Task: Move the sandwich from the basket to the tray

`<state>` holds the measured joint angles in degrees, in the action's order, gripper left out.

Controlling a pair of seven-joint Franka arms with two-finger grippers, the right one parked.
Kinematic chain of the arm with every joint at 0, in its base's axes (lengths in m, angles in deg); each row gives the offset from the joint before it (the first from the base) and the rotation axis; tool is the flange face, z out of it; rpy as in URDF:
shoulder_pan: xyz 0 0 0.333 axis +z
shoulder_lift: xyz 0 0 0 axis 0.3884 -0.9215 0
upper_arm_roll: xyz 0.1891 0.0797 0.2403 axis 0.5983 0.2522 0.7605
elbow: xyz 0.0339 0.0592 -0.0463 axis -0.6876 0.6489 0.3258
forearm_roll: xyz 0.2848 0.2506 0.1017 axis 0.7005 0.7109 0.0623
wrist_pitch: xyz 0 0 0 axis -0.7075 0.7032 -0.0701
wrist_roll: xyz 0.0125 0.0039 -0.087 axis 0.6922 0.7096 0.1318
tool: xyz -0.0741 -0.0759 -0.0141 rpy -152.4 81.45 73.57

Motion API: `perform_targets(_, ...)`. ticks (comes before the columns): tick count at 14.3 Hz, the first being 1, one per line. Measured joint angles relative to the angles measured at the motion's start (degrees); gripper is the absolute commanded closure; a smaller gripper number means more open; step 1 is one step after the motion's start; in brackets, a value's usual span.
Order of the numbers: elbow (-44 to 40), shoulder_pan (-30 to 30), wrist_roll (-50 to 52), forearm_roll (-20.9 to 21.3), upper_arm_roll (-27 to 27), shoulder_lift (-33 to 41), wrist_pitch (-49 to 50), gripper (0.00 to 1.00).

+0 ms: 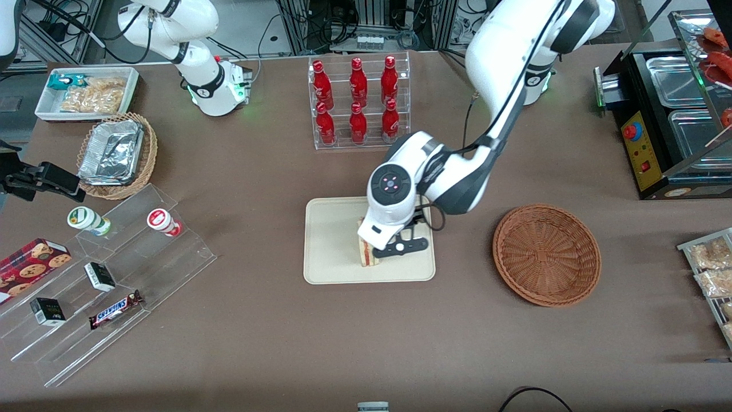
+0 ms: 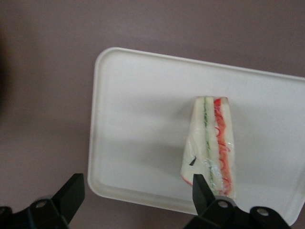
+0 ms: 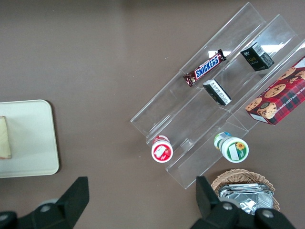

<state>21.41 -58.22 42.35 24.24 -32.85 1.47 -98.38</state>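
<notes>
The sandwich (image 1: 368,253) lies on the cream tray (image 1: 331,240), its red and green filling edge showing. In the left wrist view the sandwich (image 2: 212,148) rests on the tray (image 2: 138,124) with its cut side up. The left arm's gripper (image 1: 396,247) hangs just above the tray, over the sandwich. It is open (image 2: 137,195) and holds nothing; one fingertip (image 2: 202,190) overlaps the sandwich's wide end. The reddish-brown basket (image 1: 546,254) stands beside the tray toward the working arm's end, with nothing in it. The tray (image 3: 28,138) and a sliver of sandwich (image 3: 4,138) show in the right wrist view.
A clear rack of red bottles (image 1: 358,100) stands farther from the front camera than the tray. Clear stepped shelves with snacks (image 1: 108,274), a tan basket of foil trays (image 1: 114,153) and a white bin (image 1: 86,91) lie toward the parked arm's end. A black warmer (image 1: 669,120) stands at the working arm's end.
</notes>
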Motion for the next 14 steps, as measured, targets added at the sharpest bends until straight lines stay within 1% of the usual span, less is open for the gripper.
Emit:
perform_targets(2,1.6,2.34,-0.02,-0.08,1.26,4.39,4.32,0.0)
perform_targets(4,5.56,5.51,-2.3,-0.17,1.37,8.6,5.56,0.0)
perform_targets(9,18.02,13.48,-14.96,-0.78,1.54,18.44,5.65,0.0)
perform_targets(14,26.4,20.84,-28.34,-0.81,1.5,27.2,7.08,0.0)
